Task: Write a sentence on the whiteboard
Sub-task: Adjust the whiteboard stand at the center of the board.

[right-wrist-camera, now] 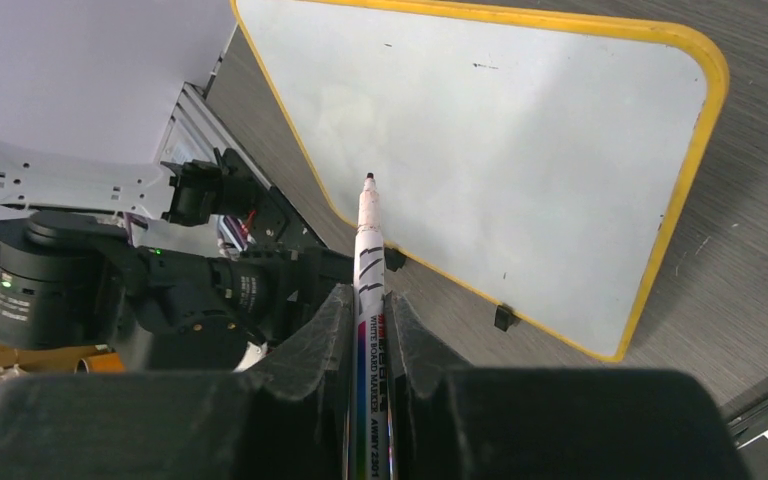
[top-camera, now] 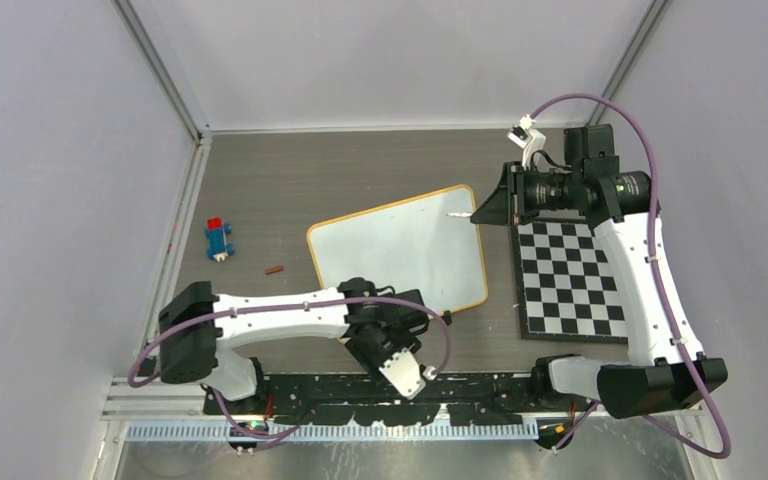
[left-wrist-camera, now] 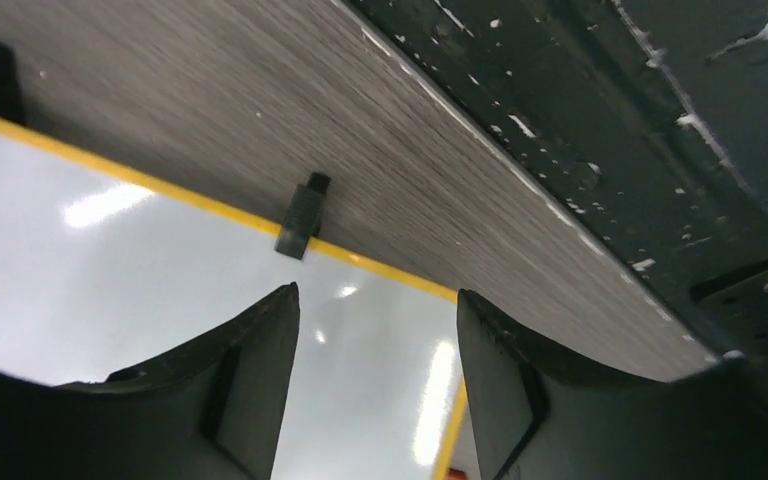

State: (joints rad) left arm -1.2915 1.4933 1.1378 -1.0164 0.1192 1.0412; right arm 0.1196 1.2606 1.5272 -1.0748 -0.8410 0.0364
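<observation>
DESK: Whiteboard [top-camera: 400,250] flat on the grey wood-grain table [top-camera: 280,180], bare but for a few specks; no sentence yet. Checkered mat [top-camera: 570,280] just right of the board, toy [top-camera: 219,240] well to its left. State of the pincers?

FIELD: Right gripper [right-wrist-camera: 372,300] clamped on a marker [right-wrist-camera: 368,230], tip bared, poised over the board's far right corner, still well above the surface. Left gripper [left-wrist-camera: 378,300] with jaws apart above the board's near edge, close to one black foot [left-wrist-camera: 302,215], gripping nothing.

DESK: Advice for the first stroke?

FIELD: Probably best to press down with the left on the near edge first. Glossy face, smooth table, light board: likely to skid under a dragging tip. Then shift the tip toward the board's far left corner, to leave room for two lines. Light, even pressure throughout. Slim round barrel, liable to twist between hard flat pads. Well to keep inside the rounded yellow rim [right-wrist-camera: 705,135].
</observation>
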